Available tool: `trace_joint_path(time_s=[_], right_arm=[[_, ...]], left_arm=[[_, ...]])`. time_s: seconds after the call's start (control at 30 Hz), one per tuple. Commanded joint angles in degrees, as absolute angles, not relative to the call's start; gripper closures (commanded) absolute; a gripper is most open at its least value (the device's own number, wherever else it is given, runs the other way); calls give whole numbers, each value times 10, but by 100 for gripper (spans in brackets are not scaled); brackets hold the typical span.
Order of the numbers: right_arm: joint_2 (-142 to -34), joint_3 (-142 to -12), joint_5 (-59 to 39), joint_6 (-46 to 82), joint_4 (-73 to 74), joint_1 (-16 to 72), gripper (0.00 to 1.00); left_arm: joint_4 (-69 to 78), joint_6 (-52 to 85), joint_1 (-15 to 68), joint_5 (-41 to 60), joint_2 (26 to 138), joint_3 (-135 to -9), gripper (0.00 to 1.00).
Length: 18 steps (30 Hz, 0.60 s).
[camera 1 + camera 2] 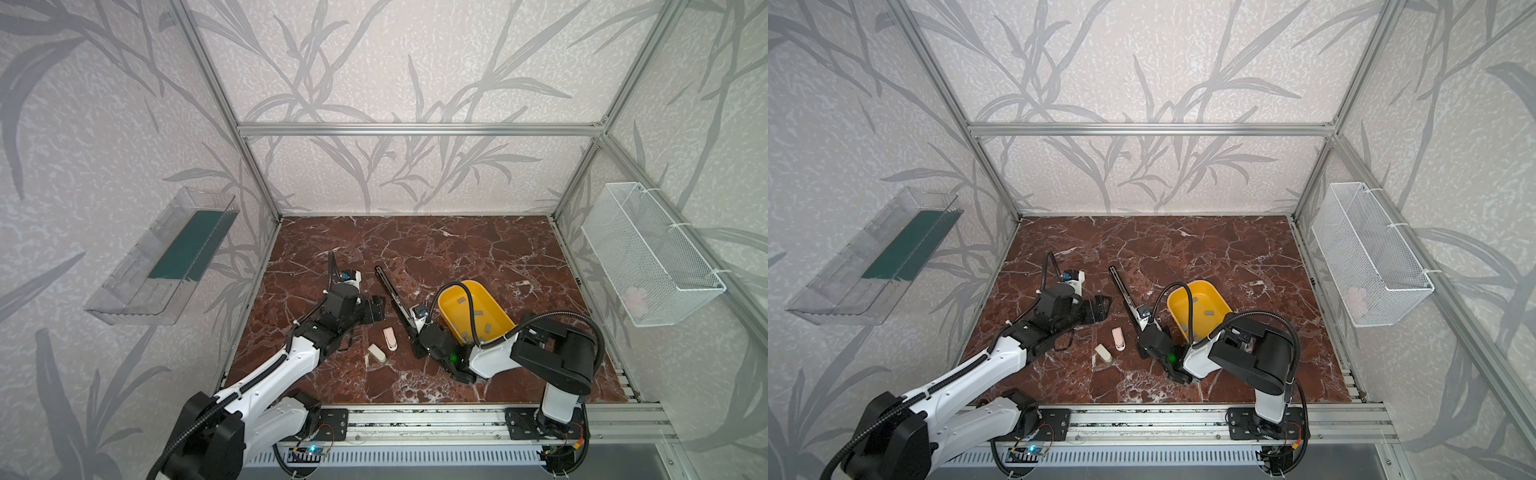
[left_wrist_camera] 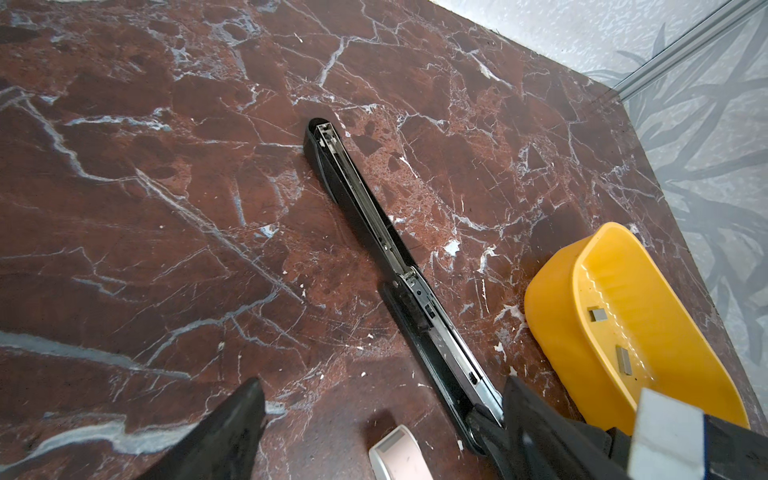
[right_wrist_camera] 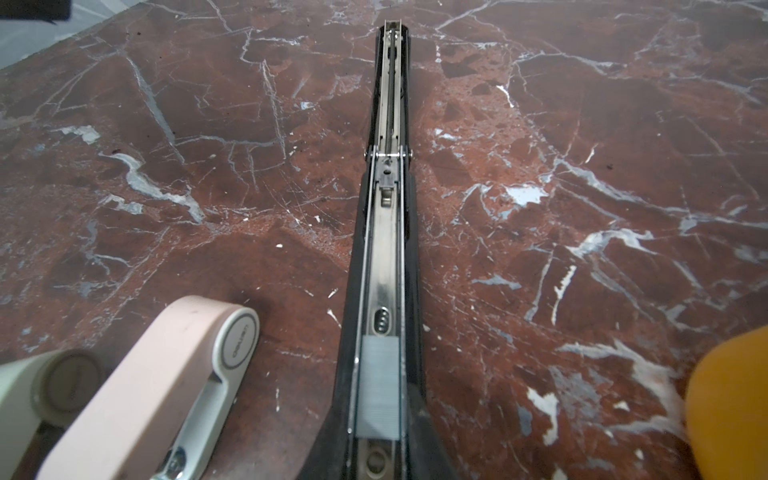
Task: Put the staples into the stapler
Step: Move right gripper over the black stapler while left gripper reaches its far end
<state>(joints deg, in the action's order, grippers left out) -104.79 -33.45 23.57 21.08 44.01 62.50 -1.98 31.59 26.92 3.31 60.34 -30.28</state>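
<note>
Red-brown marble table: in both top views a black stapler lies on it opened out flat. Just right of it sits a yellow tray with loose staples inside. A pink stapler and a cream stapler lie near its front end. The left gripper is just left of the stapler, jaws wide and empty. The right gripper is at the stapler's near end. Its jaws are hidden, so I cannot tell how they stand.

Left wrist view: one finger stands far from its partner. Beyond them are the stapler's bare rail and the tray holding staples.

Right wrist view: a strip of staples lies in the stapler's channel at the near end, seemingly seated, though the picture is blurred there.
</note>
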Motion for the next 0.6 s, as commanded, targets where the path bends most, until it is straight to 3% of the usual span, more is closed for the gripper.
trace_joint_path(time_s=[0.0, 0.1, 0.37, 0.57], right_arm=[[-1055, -325, 241, 201, 504, 622, 78], [-1061, -324, 238, 196, 514, 623, 78], [-1051, -326, 222, 223, 495, 623, 94], [-1027, -329, 204, 266, 457, 623, 98]], left_arm=[[-10, 321, 265, 38, 609, -304, 11], [-4, 321, 266, 36, 614, -300, 11], [41, 347, 265, 53, 675, -309, 11], [68, 359, 265, 53, 721, -323, 13]])
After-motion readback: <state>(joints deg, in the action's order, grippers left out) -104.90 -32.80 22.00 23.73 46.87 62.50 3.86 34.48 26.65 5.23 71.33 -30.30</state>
